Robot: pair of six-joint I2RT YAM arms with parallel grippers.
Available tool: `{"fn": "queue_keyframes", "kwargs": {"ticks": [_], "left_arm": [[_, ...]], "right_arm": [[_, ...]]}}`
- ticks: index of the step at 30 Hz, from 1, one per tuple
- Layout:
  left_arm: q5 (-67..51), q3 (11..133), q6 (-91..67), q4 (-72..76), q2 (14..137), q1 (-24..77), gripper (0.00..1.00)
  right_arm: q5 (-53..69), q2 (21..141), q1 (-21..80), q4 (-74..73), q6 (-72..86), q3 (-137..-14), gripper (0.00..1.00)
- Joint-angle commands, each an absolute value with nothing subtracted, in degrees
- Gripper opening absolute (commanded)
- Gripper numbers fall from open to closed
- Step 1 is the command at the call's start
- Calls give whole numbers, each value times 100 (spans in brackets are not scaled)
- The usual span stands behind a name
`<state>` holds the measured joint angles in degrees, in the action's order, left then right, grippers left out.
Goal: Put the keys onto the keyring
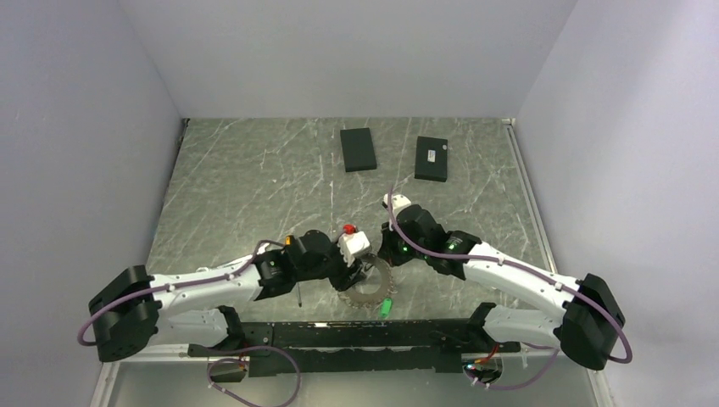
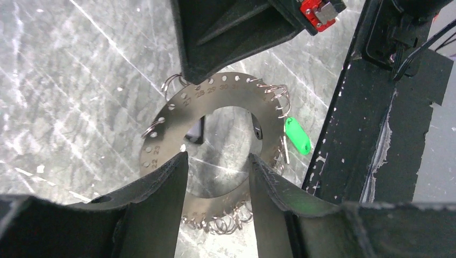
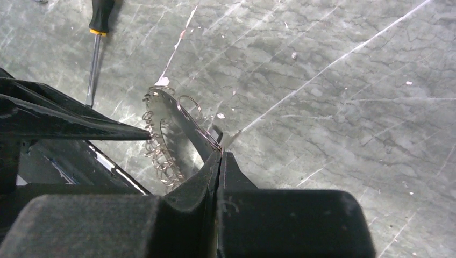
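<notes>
The marble table (image 1: 254, 186) lies open toward the far wall. The keyring (image 1: 366, 288) sits by the black front rail (image 1: 356, 335), between both arms. The right gripper (image 3: 219, 153) is clenched on its rim. The left gripper (image 2: 218, 161) is half-spread in front of the keyring, with nothing between its fingers. Only the left wrist view shows the numbered holes (image 2: 209, 88).

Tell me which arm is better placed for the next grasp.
Left, most likely. The left gripper is open with nothing between its fingers, poised over the hole of the keyring. The right gripper is shut on the keyring's rim and would have to let go first.
</notes>
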<state>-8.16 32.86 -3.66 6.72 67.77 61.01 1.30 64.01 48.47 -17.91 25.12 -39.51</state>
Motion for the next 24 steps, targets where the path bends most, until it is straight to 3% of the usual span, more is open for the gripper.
{"fn": "queue_keyframes", "kwargs": {"ticks": [1, 16, 24], "left_arm": [[-426, 3177, -293, 847, 6202, 6135, 50], [564, 3426, 233, 206, 4852, 6135, 51], [564, 3101, 194, 498, 4568, 6135, 52]], "right_arm": [[13, 6200, 4843, -1945, 2006, -4385, 0], [497, 5503, 4922, -1466, 161, -4989, 0], [605, 4866, 5124, -30, -438, -3814, 0]]}}
